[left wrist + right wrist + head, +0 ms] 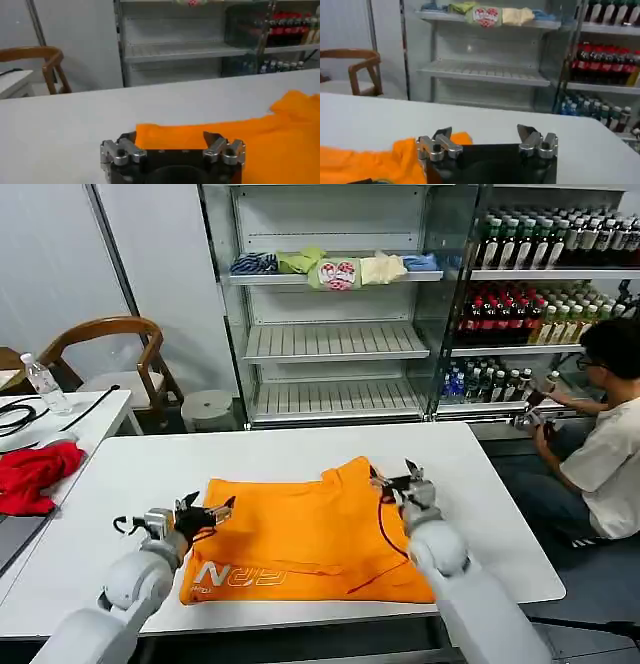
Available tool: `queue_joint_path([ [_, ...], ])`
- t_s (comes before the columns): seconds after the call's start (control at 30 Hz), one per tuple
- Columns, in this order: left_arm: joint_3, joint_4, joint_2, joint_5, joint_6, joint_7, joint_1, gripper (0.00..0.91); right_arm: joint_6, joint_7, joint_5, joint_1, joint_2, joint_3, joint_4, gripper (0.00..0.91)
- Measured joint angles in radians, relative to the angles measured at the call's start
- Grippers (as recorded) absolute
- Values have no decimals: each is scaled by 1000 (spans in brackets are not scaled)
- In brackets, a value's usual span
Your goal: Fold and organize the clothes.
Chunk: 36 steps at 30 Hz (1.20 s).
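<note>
I see the T-shirt (310,539) as soft matt orange cloth on a smooth white table (130,469). My left gripper (170,142) has grey metal knuckles and black fingers, spread apart.

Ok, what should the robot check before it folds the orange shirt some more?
1. Orange shirt fully on the white table: ok.
2. Left gripper open at the shirt's left edge: ok.
3. Right gripper open at the far right corner: ok.
4. Shirt lying flat: not ok, the far right part is bunched up.
5. Red cloth away from the shirt: ok.
6. Fabric between either gripper's fingers: no.
</note>
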Motion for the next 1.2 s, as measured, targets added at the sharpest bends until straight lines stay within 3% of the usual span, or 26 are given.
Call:
queue_joint_path([
  [0.27,31,165,-25,-4,-17,37,-118,907,27,-27,-20,110,102,-8,-238,907],
  [0.3,33,177,-26,-4,-17,39,-125,736,28,-31,-20,118,111,-9,-256,887],
  [0.33,34,186,-27,-4,-17,41,-131,322,28,-35,-20,125,121,-9,-275,685],
  [0.37,35,196,-27,-4,-18,43,-137,91,29,-39,-19,132,130,-9,-290,212],
  [0.4,37,203,-27,-4,-17,44,-142,10,30,-42,-19,139,137,-9,-305,212],
  [0.43,39,210,-27,-4,-17,46,-146,10,31,-45,-19,147,146,-8,-321,0],
  [1.2,65,278,-46,-16,-6,82,-180,10,31,-77,-6,202,190,-6,-439,0],
])
